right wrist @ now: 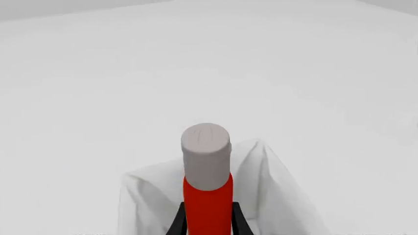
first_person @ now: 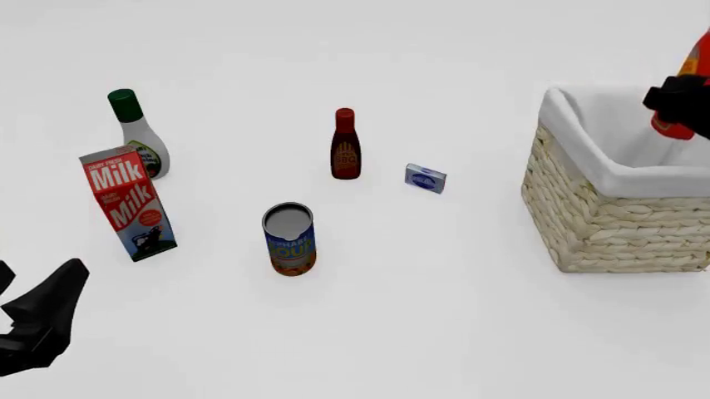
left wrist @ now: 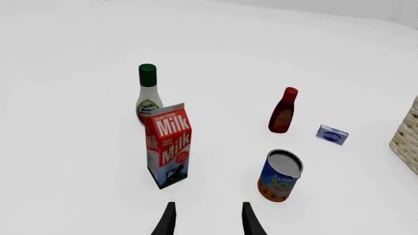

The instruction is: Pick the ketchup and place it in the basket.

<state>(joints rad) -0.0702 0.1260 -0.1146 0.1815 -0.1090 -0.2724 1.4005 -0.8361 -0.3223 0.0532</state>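
**Right wrist view: ketchup clamped over the basket**

Right wrist view shows the grip most clearly: the right tool (right wrist: 207,215) has both fingers pressed against the red body of the ketchup (right wrist: 207,196), white cap pointing away, with white cloth lining below. The front view places that bottle (first_person: 677,125) above the basket (first_person: 616,224) at the frame's right edge, mostly cut off. The left wrist view shows the left tool (left wrist: 206,219), fingers apart and holding nothing, above the table (left wrist: 78,161) near the milk carton (left wrist: 168,146) and soup can (left wrist: 279,175).
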